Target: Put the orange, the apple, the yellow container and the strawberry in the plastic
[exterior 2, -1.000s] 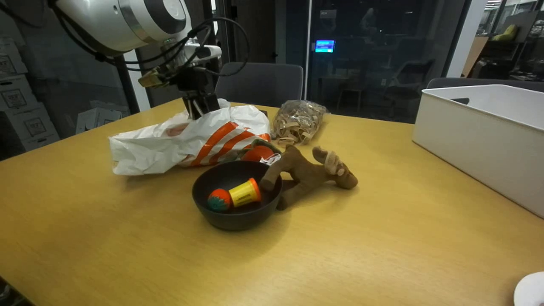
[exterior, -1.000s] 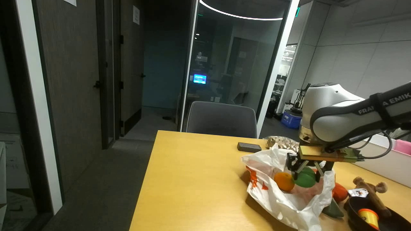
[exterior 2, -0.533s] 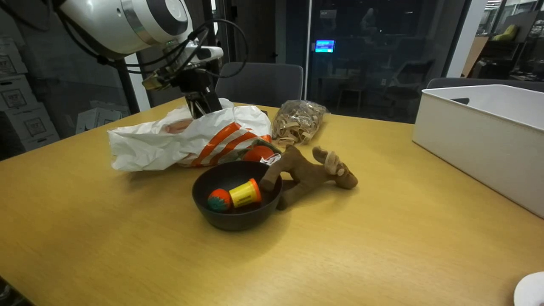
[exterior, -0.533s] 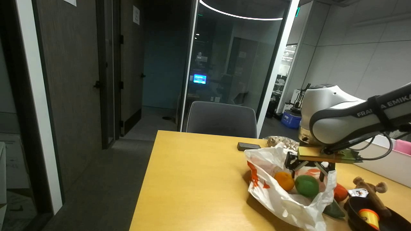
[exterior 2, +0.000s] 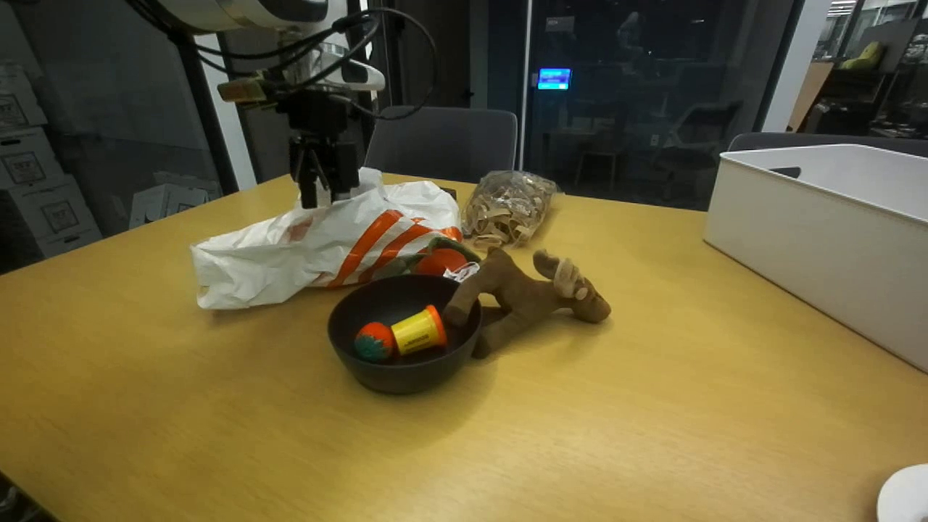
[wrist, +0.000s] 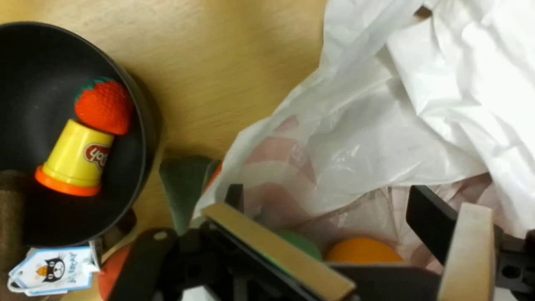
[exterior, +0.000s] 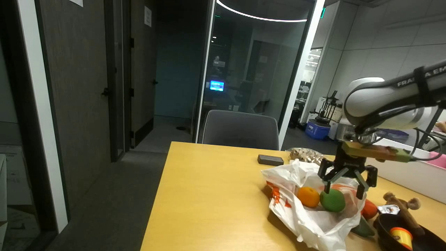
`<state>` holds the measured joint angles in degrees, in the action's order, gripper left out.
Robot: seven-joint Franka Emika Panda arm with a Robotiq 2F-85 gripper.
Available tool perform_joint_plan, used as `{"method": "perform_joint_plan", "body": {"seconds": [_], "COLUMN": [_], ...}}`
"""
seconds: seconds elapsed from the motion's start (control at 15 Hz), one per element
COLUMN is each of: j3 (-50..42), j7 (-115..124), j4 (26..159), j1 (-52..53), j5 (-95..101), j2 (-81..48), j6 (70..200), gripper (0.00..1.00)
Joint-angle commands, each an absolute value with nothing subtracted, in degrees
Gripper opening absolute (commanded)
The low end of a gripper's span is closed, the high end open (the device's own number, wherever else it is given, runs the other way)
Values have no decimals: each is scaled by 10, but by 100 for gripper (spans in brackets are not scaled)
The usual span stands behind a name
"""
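One red-labelled yellow container (wrist: pixel 77 158); arm (exterior: pixel 385 94) lettered "FRA".

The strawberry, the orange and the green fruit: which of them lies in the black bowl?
The strawberry, red with green leaves, beside the yellow container; the orange and green fruit are both in the white plastic bag.

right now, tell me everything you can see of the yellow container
The yellow container looks like plastic: a tapered tub, orange lid on, a red label with white letters. It lies on its side in the black bowl, its narrow end apparently touching the strawberry. I can't tell whether the brown toy touches it.
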<state>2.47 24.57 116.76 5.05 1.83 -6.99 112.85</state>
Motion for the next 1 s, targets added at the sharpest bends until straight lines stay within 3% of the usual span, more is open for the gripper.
{"method": "perform_joint_plan", "body": {"seconds": [0.0,0.4,0.93], "j3": [10,-39,-78], "j7": [116,95,163], "j4": [1136,1104,1182], "j1": [15,-35,-72], "j5": [-69,-108,-131], "j2": [-16,-3,-52], "j6": [986,831,912], "gripper": [100,100,100]}}
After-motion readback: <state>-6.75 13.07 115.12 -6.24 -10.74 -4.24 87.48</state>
